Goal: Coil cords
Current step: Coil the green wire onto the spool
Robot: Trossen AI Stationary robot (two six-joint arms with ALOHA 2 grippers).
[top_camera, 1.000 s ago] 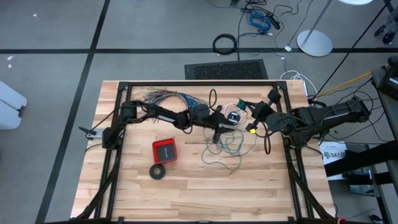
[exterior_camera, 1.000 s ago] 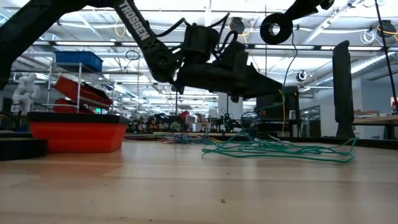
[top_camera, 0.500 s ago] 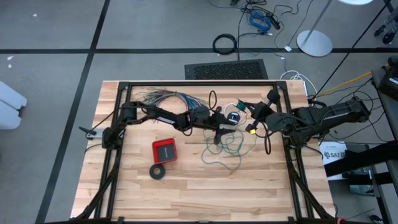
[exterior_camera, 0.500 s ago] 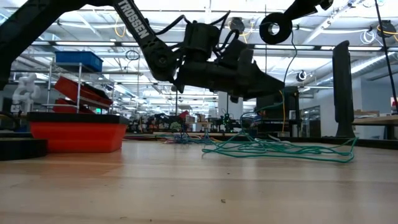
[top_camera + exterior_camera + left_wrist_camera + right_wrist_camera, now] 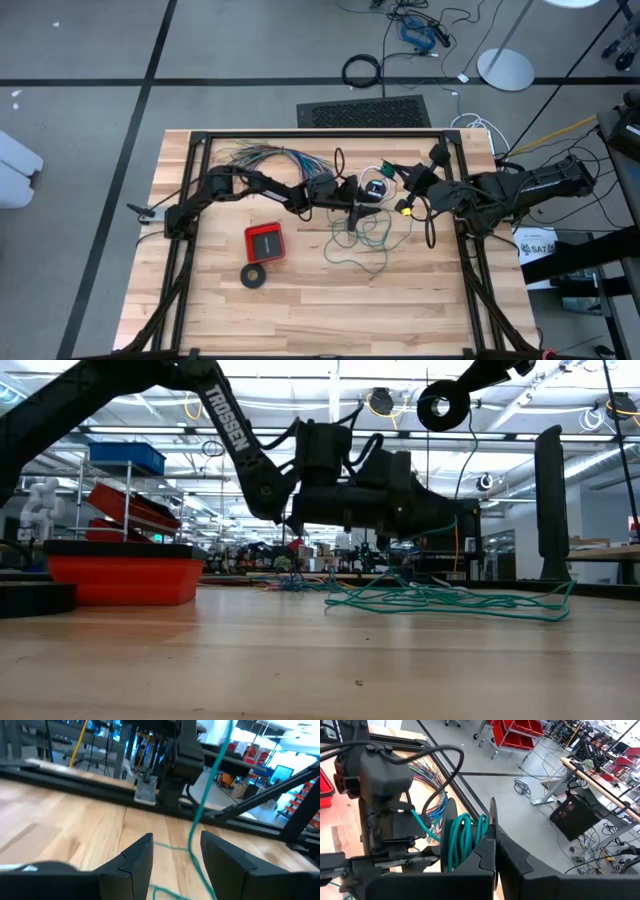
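The teal-green wire lies as a loose tangle on the table's middle. Part of it forms a small coil, held above the table at my shut right gripper. One strand runs from there down through the gap of my open left gripper. That gripper hovers level just above the tangle, and whether the strand touches a finger I cannot tell. The white cord with its black round piece lies just beyond the tangle. My right gripper holds the small coil of teal wire, whose several turns are wound on a black spool that the shut fingers grip by a flange. The coil is lifted clear of the table, with one strand leading off toward the left arm.
A fanned bundle of coloured wires lies at the far left. A red box and a black tape ring sit on the near left. A black frame borders the work area. Bare wood stretches along the near side.
My left gripper has come down toward the table and the tangle, and it has rolled a little about its own pointing line. My right gripper and the coil have kept still.
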